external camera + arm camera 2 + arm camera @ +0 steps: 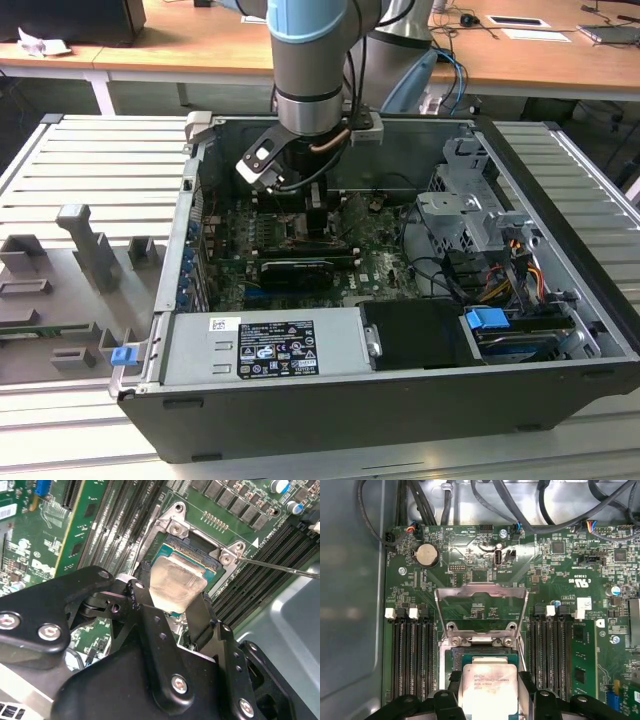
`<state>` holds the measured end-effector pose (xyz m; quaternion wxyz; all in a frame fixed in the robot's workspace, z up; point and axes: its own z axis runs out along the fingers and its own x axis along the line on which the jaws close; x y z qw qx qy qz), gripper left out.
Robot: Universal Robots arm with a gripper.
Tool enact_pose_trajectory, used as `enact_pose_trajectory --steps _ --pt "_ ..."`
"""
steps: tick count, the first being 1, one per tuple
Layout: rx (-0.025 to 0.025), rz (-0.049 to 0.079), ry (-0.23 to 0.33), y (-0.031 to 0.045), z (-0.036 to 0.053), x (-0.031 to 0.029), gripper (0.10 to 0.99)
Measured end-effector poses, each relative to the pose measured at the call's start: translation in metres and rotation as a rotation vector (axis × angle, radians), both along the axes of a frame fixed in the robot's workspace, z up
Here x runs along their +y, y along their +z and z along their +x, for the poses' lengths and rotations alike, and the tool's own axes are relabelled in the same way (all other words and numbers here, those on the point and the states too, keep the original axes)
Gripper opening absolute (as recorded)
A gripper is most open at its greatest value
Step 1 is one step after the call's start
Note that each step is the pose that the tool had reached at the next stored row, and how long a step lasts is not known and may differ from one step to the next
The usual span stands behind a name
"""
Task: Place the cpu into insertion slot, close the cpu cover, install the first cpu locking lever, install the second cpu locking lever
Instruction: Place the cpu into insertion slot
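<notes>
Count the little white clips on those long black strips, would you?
4 in the first wrist view: two white clips beside one edge of the raised cpu cover, two beside the opposite edge. The strips' other ends are hidden, so more are possible.

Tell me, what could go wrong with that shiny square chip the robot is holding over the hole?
The hand grips the cpu over the insertion slot. If the chip went down crooked or off-centre, it might catch on the slot's rim rather than sit flat. The cpu cover stands open close behind the slot, so the hand could bump it.
</notes>
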<state>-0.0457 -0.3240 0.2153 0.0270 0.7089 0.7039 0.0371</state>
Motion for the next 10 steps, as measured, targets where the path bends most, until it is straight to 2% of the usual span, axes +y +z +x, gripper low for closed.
enact_pose_trajectory --steps 10 --pt "0.0003 0.0 0.0 -0.0085 -0.0002 0.0062 0.525"
